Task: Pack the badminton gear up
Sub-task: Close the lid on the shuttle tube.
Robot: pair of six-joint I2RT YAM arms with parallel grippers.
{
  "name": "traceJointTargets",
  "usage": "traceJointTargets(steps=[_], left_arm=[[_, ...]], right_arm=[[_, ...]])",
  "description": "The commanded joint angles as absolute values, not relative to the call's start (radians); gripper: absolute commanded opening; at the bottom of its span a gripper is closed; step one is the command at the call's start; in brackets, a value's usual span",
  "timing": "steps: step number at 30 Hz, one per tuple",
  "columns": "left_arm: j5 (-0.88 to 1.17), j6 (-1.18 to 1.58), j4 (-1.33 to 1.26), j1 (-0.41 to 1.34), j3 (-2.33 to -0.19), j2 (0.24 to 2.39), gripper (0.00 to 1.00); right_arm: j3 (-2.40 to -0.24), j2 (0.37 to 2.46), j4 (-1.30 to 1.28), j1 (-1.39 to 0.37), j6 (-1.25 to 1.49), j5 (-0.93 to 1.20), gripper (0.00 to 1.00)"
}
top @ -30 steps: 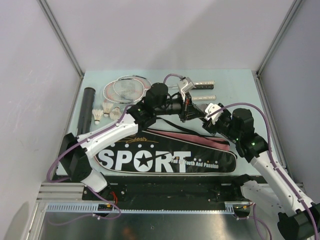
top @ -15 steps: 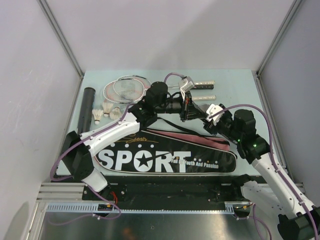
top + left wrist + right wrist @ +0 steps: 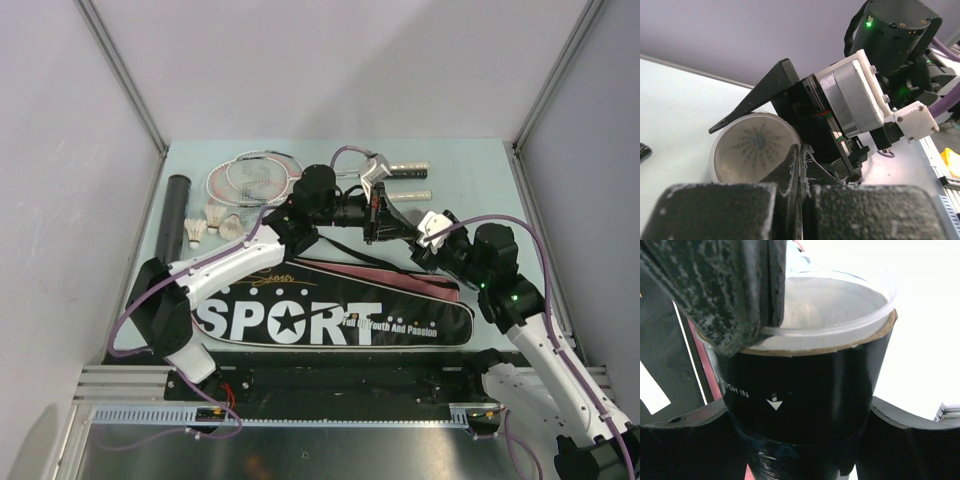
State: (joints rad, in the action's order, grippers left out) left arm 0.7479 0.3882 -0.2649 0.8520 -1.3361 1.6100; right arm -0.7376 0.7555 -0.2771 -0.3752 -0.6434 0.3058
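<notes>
My right gripper (image 3: pixel 800 412) is shut on a dark tube (image 3: pixel 805 375) printed "PUSH IN", one finger on each side, just below its clear plastic lid (image 3: pixel 835 305). My left gripper (image 3: pixel 801 161) is shut with nothing between its fingers, and its tips rest against the lid's rim (image 3: pixel 754 145). Both grippers meet over the middle of the table, left gripper (image 3: pixel 374 228) and right gripper (image 3: pixel 405 238). A second dark tube (image 3: pixel 175 208) lies at the far left. Three white shuttlecocks (image 3: pixel 214 226) sit beside it. Pink-and-white rackets (image 3: pixel 250 178) lie at the back, handles (image 3: pixel 412 170) pointing right.
A long black bag (image 3: pixel 330 312) printed "SPORT" lies across the front of the table, with a pink band along its far edge. Metal frame posts and grey walls close in the table on the left, right and back.
The right arm has drifted slightly to the right. The left arm has barely shifted. Both grippers stay as they were.
</notes>
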Motion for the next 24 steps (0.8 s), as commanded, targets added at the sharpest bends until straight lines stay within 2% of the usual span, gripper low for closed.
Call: traceJointTargets(steps=[1, 6, 12, 16, 18, 22, 24], left_arm=[[0.868, 0.451, -0.322, 0.89, -1.324, 1.683, 0.01], [0.906, 0.474, -0.325, 0.89, -1.33, 1.722, 0.0], [1.112, 0.514, -0.316, 0.881, -1.411, 1.825, 0.02], [1.209, 0.59, -0.31, 0.874, -1.479, 1.916, 0.13], [1.21, 0.62, -0.307, 0.868, -1.493, 1.95, 0.16], [1.227, 0.667, -0.305, 0.864, -1.54, 2.045, 0.3], [1.253, 0.68, -0.305, 0.865, -1.606, 2.115, 0.32]], right_arm=[[-0.726, 0.718, -0.132, -0.388, -0.597, 0.46, 0.17], [-0.707, 0.69, -0.101, -0.384, -0.615, 0.524, 0.17], [-0.699, 0.646, -0.106, -0.385, -0.672, 0.627, 0.15], [-0.699, 0.632, -0.118, -0.394, -0.687, 0.663, 0.15], [-0.699, 0.623, -0.109, -0.411, -0.687, 0.657, 0.14], [-0.698, 0.597, -0.072, -0.452, -0.669, 0.641, 0.14], [-0.699, 0.591, -0.054, -0.459, -0.661, 0.661, 0.14]])
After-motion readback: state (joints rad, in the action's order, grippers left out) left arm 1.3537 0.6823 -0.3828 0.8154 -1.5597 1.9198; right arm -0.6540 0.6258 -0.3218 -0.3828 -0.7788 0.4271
